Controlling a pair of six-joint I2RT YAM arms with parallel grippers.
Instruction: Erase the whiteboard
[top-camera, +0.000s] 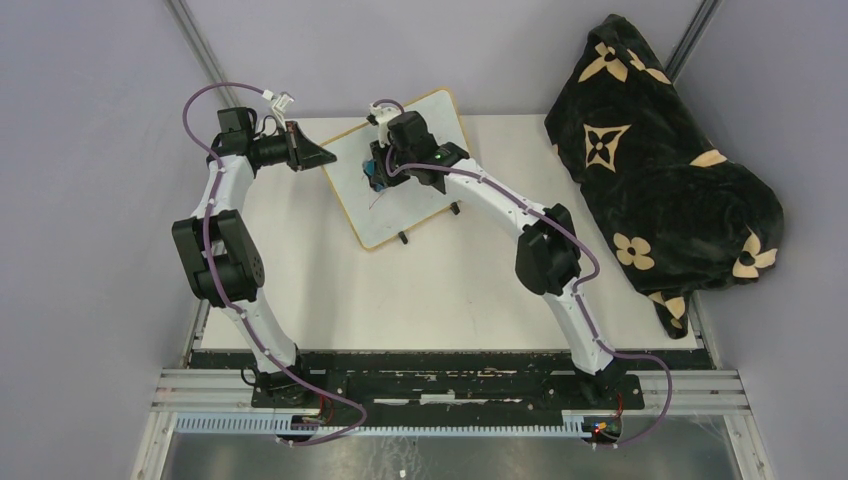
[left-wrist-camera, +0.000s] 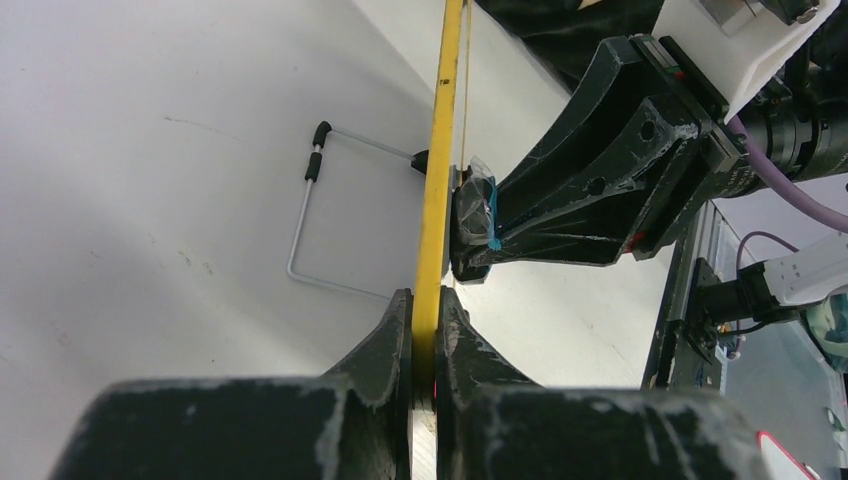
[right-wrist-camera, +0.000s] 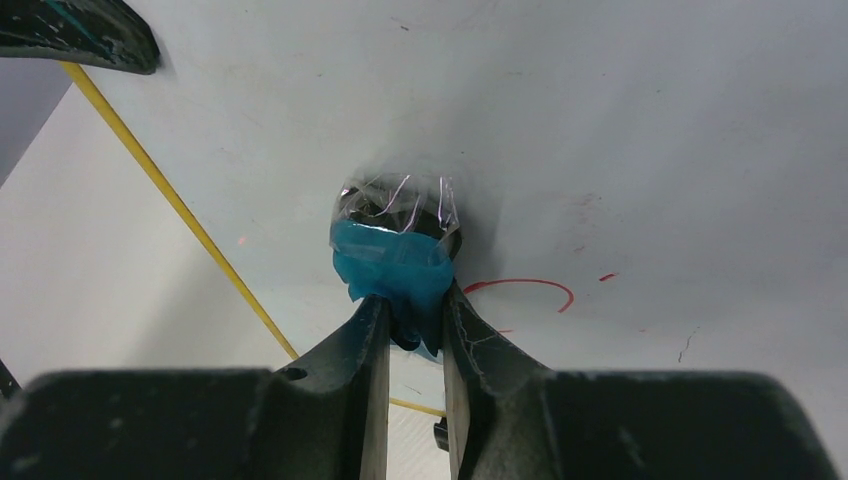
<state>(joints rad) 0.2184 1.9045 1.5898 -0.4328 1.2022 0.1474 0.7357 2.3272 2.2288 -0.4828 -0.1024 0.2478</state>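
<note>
Toward the back left of the worktop (top-camera: 430, 290), the left hand (left-wrist-camera: 427, 305) is clamped on the thin wood edge of the whiteboard (top-camera: 405, 215), which stands tilted there. It looks light, stiff and slick-faced, so the frame seems the sensible grip. Further right, the right hand (right-wrist-camera: 408, 305) pinches a blue eraser (right-wrist-camera: 392, 255) against its face, beside red marks (right-wrist-camera: 530, 285).

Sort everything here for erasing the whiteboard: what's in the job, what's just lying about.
In the job:
- whiteboard, with red marks left on it
- blue wiper, against the board
- right gripper, shut on the wiper
- left gripper, clamping the board's frame

Lying about:
- black patterned blanket, off to the board's right
</note>
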